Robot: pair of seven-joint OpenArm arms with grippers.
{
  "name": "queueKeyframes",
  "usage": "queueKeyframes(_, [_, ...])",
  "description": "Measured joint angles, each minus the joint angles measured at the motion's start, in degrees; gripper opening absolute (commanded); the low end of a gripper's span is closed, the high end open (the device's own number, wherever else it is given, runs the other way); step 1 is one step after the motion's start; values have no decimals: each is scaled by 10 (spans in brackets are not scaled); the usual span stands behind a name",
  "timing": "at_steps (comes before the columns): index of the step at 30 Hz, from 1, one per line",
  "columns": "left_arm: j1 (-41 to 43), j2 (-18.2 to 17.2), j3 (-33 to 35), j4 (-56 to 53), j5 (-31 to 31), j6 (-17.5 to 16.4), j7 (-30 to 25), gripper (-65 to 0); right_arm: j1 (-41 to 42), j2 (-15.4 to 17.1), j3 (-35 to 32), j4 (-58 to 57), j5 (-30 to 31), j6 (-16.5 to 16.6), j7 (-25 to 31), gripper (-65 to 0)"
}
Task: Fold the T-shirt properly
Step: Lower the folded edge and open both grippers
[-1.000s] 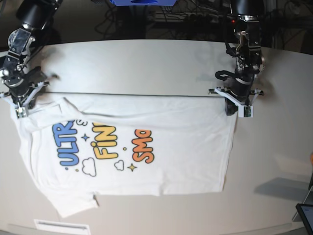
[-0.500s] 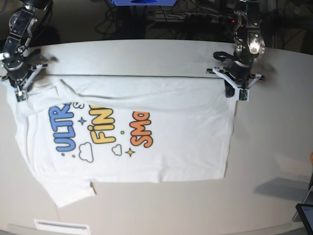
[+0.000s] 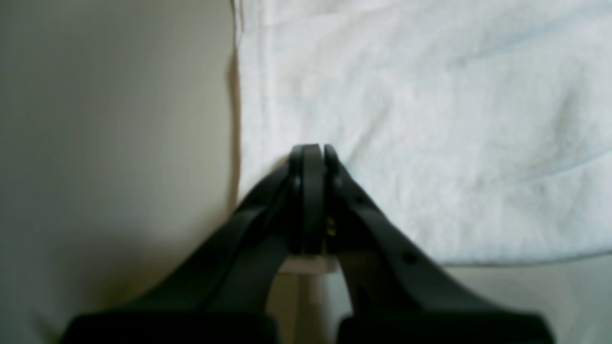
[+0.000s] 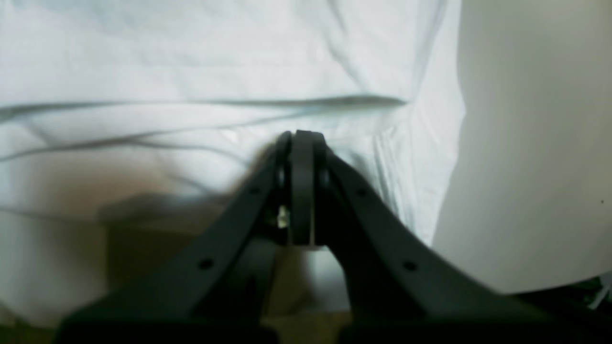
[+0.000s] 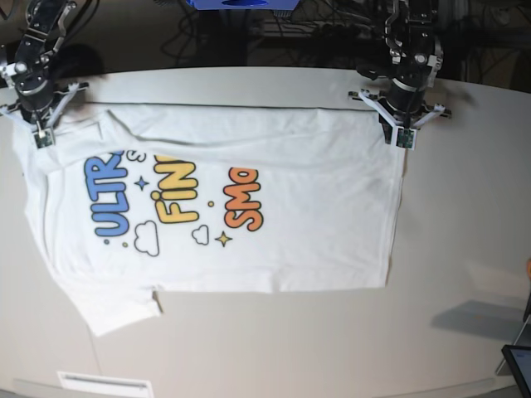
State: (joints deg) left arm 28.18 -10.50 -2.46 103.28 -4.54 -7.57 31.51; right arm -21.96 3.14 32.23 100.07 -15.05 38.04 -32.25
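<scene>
Since a second ago both arms have drawn back toward the far edge of the desk, pulling the T-shirt with them: its top edge, earlier a little farther in, now lies close to the far rim, and the cloth is stretched flatter with fewer wrinkles. The T-shirt lies spread print-up on the desk, blue "ULTRA", yellow "FINE" and orange "SMOL" lettering showing sideways, one sleeve sticking out at the near left. The left gripper has its fingers pressed fully together at the shirt's far corner on the base view's right; in the wrist view the tips sit on the white cloth just inside its hem. The right gripper likewise has its fingers closed tight, pinching the fabric at the opposite far corner, where folds bunch around the tips. No containers are visible. The desk is pale and smooth; behind it hang dark cables, and a tablet corner shows at the near right.
</scene>
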Motion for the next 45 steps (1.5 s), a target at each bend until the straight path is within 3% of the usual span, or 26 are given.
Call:
queueKeyframes(11, [62, -2, 0, 45, 5, 0, 8, -650, -13, -5, 19, 16, 5, 12, -13, -647])
queueKeyframes(22, [62, -2, 0, 47, 5, 0, 13, -650, -14, -5, 19, 22, 5, 14, -15, -647])
queueKeyframes(31, [51, -1, 0, 57, 5, 0, 35, -650, -27, -20, 19, 88, -17, 24, -91, -644])
queueKeyframes(41, [57, 0, 0, 80, 5, -4, 45, -650, -2, -19, 17, 95, -17, 24, -99, -641])
queueKeyframes(45, [69, 4, -31, 106, -1, -7, 46, -650, 8, 4, 18, 109, -17, 23, -102, -640])
